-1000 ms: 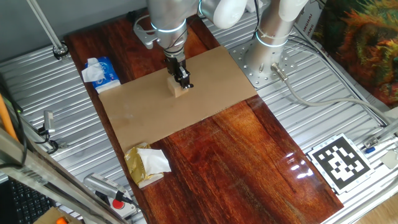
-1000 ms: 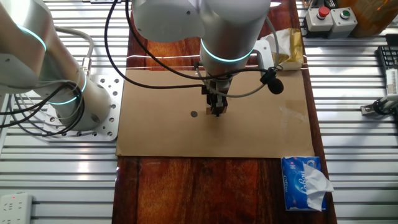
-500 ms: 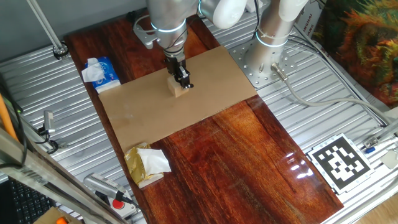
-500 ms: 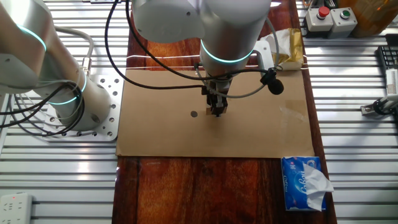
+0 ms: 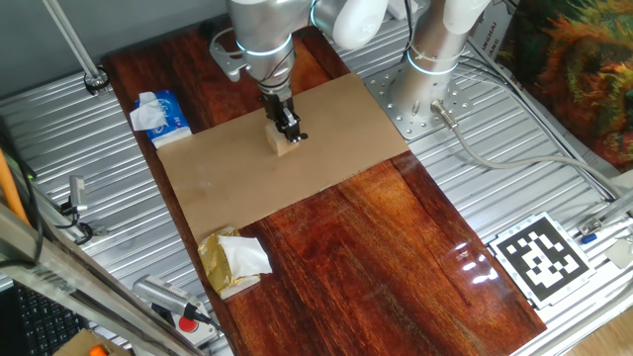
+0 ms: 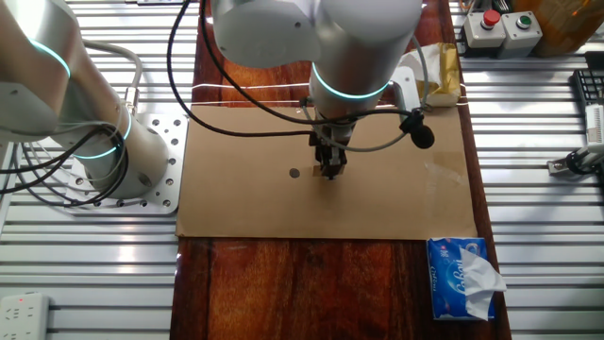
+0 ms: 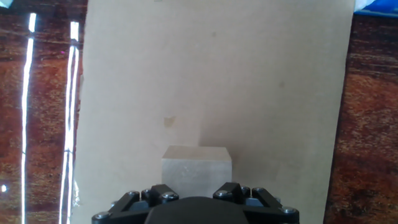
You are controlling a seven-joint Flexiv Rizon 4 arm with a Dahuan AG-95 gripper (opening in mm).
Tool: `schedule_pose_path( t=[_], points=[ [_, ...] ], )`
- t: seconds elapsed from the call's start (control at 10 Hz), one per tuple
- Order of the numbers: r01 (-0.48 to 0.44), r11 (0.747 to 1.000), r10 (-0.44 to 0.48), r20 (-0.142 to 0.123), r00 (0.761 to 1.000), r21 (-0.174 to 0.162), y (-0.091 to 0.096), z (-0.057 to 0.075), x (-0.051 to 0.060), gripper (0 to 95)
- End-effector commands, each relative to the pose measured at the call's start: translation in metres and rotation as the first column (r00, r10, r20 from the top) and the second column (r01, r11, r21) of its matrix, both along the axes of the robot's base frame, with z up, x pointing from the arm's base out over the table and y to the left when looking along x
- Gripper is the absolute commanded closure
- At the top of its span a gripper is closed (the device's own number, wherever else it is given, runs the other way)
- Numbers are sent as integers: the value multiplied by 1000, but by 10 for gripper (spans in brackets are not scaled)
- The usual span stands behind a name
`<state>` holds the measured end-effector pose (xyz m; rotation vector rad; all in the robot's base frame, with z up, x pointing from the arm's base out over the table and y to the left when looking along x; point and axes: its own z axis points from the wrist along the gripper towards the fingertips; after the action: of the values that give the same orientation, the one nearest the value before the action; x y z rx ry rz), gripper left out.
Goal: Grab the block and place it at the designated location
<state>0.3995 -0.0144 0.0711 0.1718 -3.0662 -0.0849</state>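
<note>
The block [image 5: 282, 142] is a small pale wooden cube held just above the tan cardboard sheet [image 5: 326, 119], near its middle. My gripper [image 5: 288, 132] comes straight down onto it, with the fingers closed against its sides. In the hand view the block [image 7: 196, 171] sits between the black finger bases at the bottom edge and hangs just above the cardboard [image 7: 249, 74]. In the other fixed view my gripper [image 6: 330, 171] hides the block. The black dot [image 6: 293, 174] lies a short way to its left, uncovered.
A blue-and-white tissue pack [image 5: 158, 114] lies off the cardboard's far left corner. A crumpled gold-and-white wrapper [image 5: 232, 259] lies past its near corner. A black-and-white tag [image 5: 540, 256] is at the right. The arm's base plate [image 5: 420, 99] borders the cardboard.
The wrist and upper arm have shifted slightly sideways above the block. The fingertips and the block stay at the same spot above the cardboard.
</note>
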Motion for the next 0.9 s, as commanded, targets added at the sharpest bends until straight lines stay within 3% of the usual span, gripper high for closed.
schedule_pose_path(
  t=[0.1,0.9],
  points=[
    [4,1000,-4,-19,1000,1,0,0,-1,760],
    [24,1000,-24,-33,999,-3,-1,-7,-16,760]
  ],
)
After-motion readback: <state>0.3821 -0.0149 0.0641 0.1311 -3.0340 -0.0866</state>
